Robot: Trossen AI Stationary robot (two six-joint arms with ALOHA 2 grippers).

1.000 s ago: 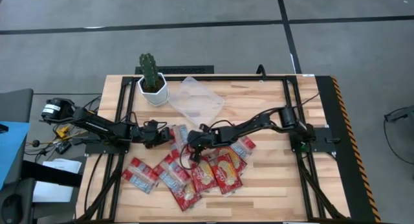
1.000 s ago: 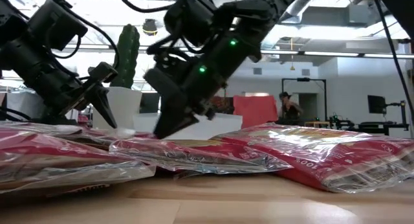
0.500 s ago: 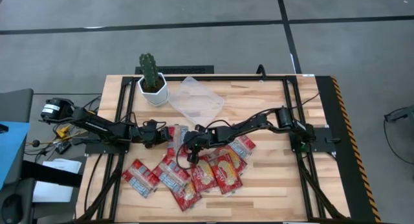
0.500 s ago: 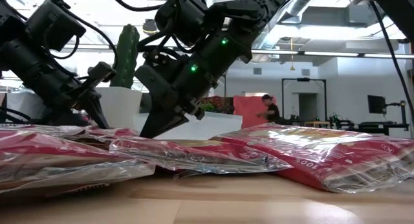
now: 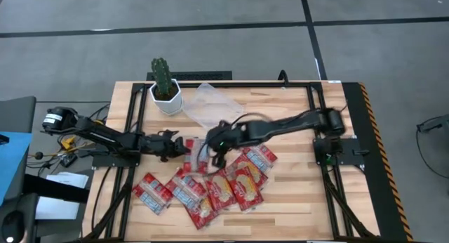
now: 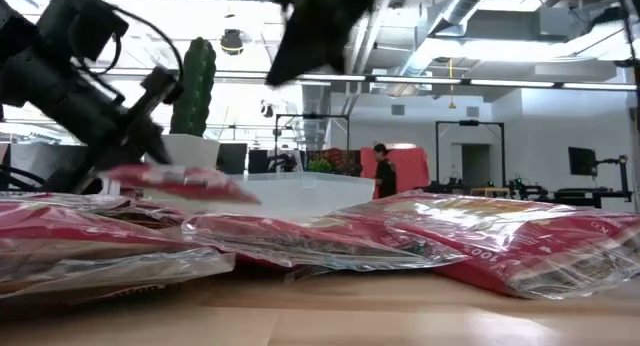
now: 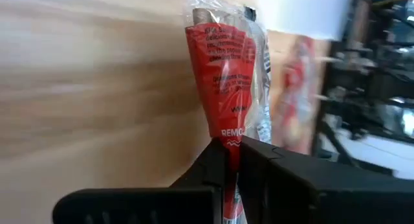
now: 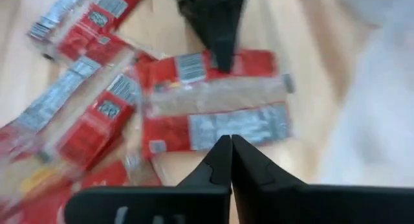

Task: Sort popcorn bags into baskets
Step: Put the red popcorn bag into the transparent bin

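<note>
Several red popcorn bags lie heaped on the wooden table's near middle. My left gripper reaches in from the table's left and is shut on one smaller bag, which shows raised over the heap in the low view. My right gripper hangs shut and empty above the heap, just right of that bag, and looks down on it. The clear basket stands behind them on the table. My left gripper pinches the bag's edge that faces the table's left between its two fingers. The fingers come in slanting down from the left. The bag reaches away from them toward the right, held end raised above the other bags; whether its far end rests on the heap I cannot tell.
A white pot with a green cactus stands at the far left, next to the basket. Black frame rails run along the table's sides. Bare wood lies at the right and along the near edge.
My left gripper has shut on the smaller bag's edge and raised it off the heap. My right gripper has gone up from the heap, to the low view's top, and a little toward the far edge.
</note>
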